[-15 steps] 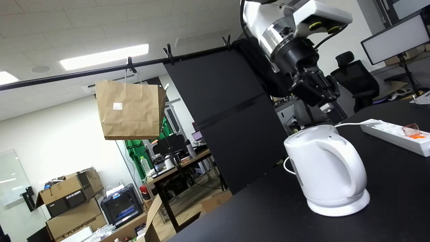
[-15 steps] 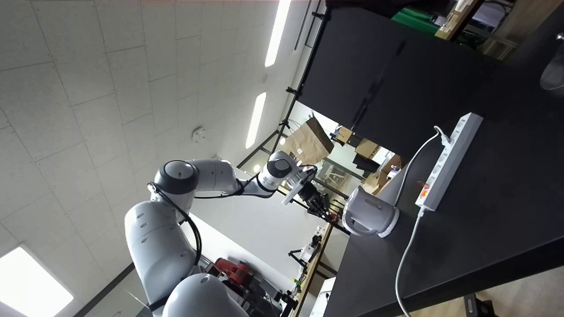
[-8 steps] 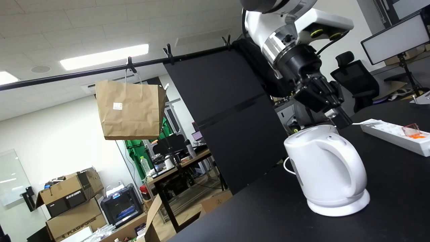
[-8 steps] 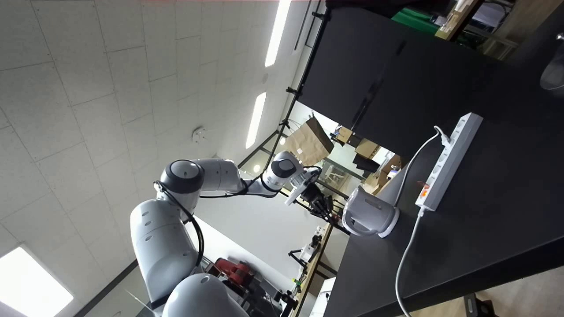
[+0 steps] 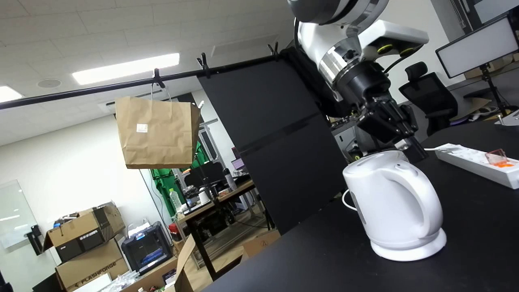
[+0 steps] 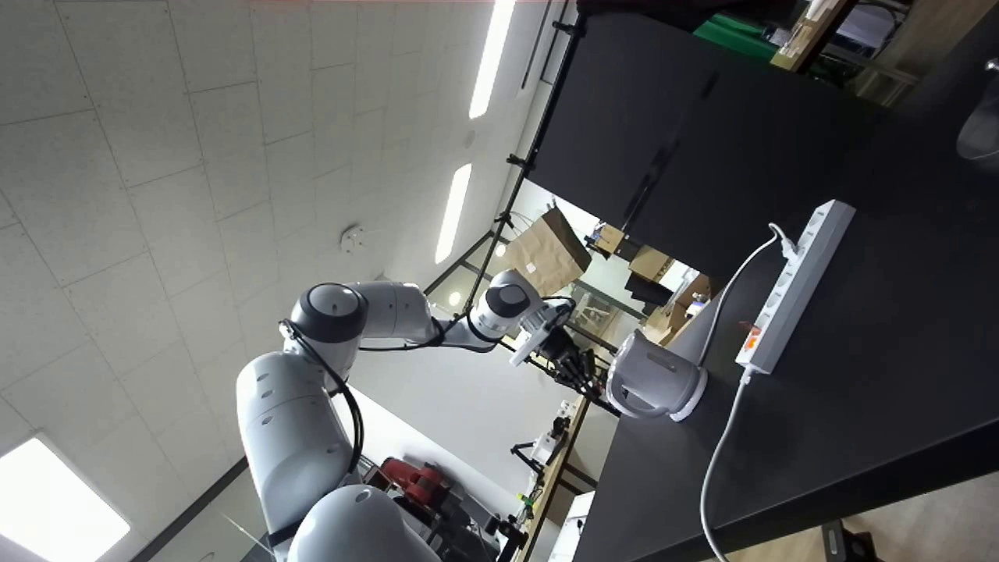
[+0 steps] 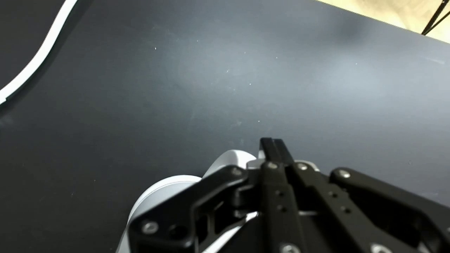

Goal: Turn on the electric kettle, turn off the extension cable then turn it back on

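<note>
The black table [image 5: 316, 251] looks smooth enough to let a light thing slide, so the step in hand, which I take to be switching on the electric kettle [image 5: 397, 207], calls for a push with no sideways drag. The arm [image 6: 390, 311] does best to come down slowly and lean in along the control's own travel rather than jab, then back off the same way. The kettle stands upright on that table, just beside the gripper [image 7: 273, 140]; in an exterior view the fingers [image 5: 415, 152] show close by the kettle's top, near its handle [image 5: 425, 194], and in the wrist view they partly hide its white body. Whether they touch it I cannot tell. The extension cable [image 6: 800, 285] lies well apart from the gripper, with the kettle between them in an exterior view, and the kettle's plug [image 6: 789, 248] sits in it. As for the gripper itself, its fingers are pressed together with nothing showing between them, a fair blunt poker for a small control. The kettle's own switch I cannot make out; the cable's red-orange switch [image 6: 751, 338] comes later, and wants one deliberate press.
</note>
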You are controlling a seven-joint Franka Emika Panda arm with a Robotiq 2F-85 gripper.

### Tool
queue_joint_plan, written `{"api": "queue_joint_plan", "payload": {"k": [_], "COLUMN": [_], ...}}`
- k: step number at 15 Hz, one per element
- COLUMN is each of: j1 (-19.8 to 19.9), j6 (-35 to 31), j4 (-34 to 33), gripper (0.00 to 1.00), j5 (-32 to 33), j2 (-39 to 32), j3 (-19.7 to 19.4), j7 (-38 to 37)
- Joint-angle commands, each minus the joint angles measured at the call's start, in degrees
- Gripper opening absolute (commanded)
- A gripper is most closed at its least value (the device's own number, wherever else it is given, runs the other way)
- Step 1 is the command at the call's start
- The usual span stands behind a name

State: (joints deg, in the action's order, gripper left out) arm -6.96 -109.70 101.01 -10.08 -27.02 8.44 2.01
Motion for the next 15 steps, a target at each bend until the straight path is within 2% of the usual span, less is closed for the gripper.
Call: {"api": "queue_joint_plan", "payload": {"k": [1,5,15], "j1": [-0.1,-0.33,-0.46], "j6": [-1.02,-3.97,-3.08], "j4": [-1.44,-0.9,-1.25], "gripper": [0.0,0.0,0.0], "j5": [-0.08,0.33,0.42], "j2": [-0.66,-0.44,-1.35], "j3": [-0.11,0.02,-0.17], "j7": [0.8,1.68,1.04]}}
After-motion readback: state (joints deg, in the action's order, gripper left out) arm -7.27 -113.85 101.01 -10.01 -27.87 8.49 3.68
